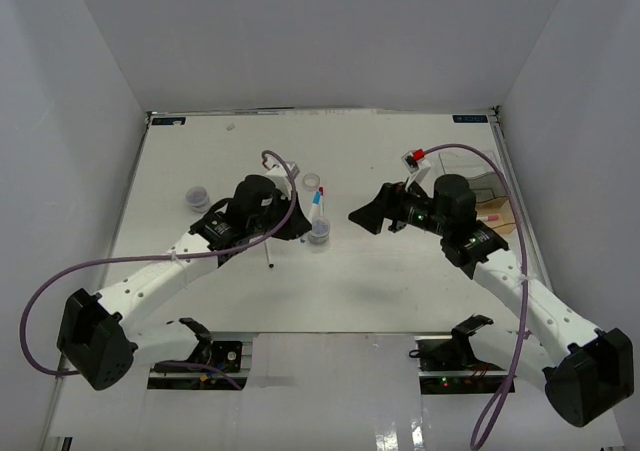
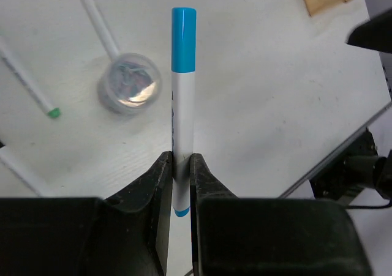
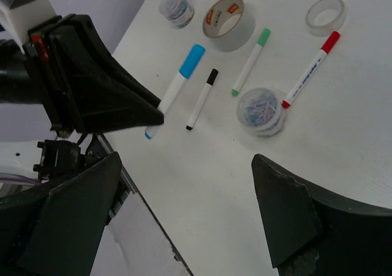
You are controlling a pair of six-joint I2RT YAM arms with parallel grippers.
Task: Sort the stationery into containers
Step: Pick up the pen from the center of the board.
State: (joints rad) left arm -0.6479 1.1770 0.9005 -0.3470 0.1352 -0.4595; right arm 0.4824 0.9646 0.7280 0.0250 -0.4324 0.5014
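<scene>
The left jaws pinched the blue-capped marker (image 2: 182, 104) near its tail, at mid-surface (image 1: 400, 161) beside a clear tub (image 2: 130, 83). It looked light, stiff and probably slick, steadier held mid-barrel. The right jaws gaped wide, empty.

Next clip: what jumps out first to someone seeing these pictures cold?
The left hand, mid-table, shut on a blue-capped marker. Around it lie a tape roll, a round clear tub and a red-capped marker; the right hand hangs open opposite.
</scene>
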